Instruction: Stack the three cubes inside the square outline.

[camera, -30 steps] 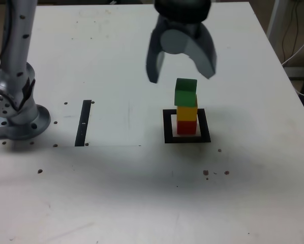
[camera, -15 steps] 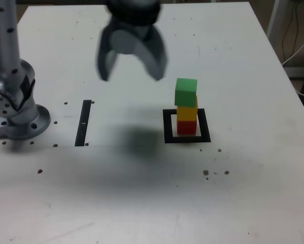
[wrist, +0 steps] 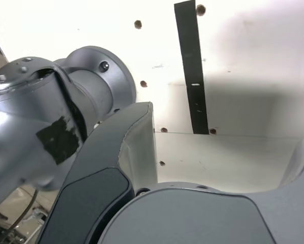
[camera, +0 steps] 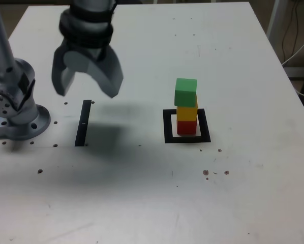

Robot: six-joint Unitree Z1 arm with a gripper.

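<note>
You've swung your pincer (camera: 86, 95) further toward the exterior view's left over the last second; it was above and just beside the stack at the start, and now it's well apart from it, up in the air near the arm's base (camera: 21, 119). Jaws wide apart, nothing between them, same opening throughout.

Cubes didn't shift while you moved off. From the pincer, they're over toward the exterior view's right and lower: red cube (camera: 186, 127) at the bottom, yellow cube (camera: 186, 113) on it, green cube (camera: 185, 92) on top. Green looks a bit off from the yellow one, can't tell how much is just camera angle. Black square outline (camera: 169, 140) runs around the red cube, which sits on the white inside. Black strip (camera: 83, 123) is below the pincer, not touched; in the wrist view you get only that strip, the base and bare table (wrist: 233, 160), no cubes.

For the task: looks done, three up and standing free. I'd guess you only need to park the arm. Keep the pincer clear of the stack; a knock could topple it.
</note>
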